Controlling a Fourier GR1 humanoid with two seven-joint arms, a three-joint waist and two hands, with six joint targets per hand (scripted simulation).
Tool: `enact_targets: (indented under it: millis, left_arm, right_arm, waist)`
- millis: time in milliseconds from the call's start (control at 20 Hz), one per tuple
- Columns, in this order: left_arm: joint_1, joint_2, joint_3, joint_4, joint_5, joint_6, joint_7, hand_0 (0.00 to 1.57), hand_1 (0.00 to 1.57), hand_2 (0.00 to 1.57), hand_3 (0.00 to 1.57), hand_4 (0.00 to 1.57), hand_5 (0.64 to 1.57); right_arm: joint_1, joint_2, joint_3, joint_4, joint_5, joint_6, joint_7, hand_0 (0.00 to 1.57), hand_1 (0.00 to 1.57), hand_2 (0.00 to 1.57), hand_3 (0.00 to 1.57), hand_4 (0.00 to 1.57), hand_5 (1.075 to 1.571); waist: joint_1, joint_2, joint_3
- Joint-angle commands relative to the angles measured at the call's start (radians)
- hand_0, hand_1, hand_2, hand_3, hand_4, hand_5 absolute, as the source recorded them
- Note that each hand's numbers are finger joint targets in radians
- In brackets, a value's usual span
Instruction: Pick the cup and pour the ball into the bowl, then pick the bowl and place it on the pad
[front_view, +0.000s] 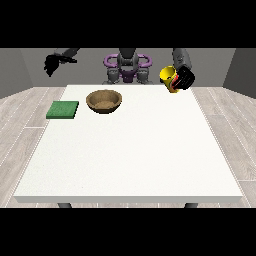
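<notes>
A yellow cup (168, 75) is held above the table's far right corner, tilted with its mouth turned towards the view's left. The hand at the view's right (183, 78) is curled round it. No ball shows in or near the cup. A brown wooden bowl (104, 100) stands on the white table (130, 155) at the far left of centre, and I see nothing in it. A flat green pad (63, 110) lies to the bowl's left, near the table's left edge. The hand at the view's left (51, 63) hangs raised beyond the table's far left corner, holding nothing.
The robot's torso (127, 67) stands behind the table's far edge. Grey plank floor (22, 125) surrounds the table on both sides.
</notes>
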Motion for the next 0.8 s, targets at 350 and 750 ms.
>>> enact_targets:
  millis: [350, 750]
  left_arm:
    - [-0.118, -0.087, -0.154, -0.01, -0.292, 0.124, 0.362, 1.49, 1.49, 1.57, 1.57, 1.51, 1.267]
    - [-0.303, -0.142, -0.379, 0.028, -0.641, 0.052, 0.666, 1.55, 1.55, 1.57, 1.57, 1.57, 1.244]
  right_arm:
    - [-0.022, -0.029, -0.003, 0.043, -0.014, 0.052, -0.003, 0.0, 0.0, 0.0, 0.0, 0.0, 1.569]
    - [-0.052, -0.066, -0.03, 0.154, -0.032, 0.113, -0.048, 0.0, 0.0, 0.0, 0.0, 0.0, 1.571]
  waist:
    - [-0.043, -0.023, -0.0023]
    - [-0.044, -0.063, 0.0001]
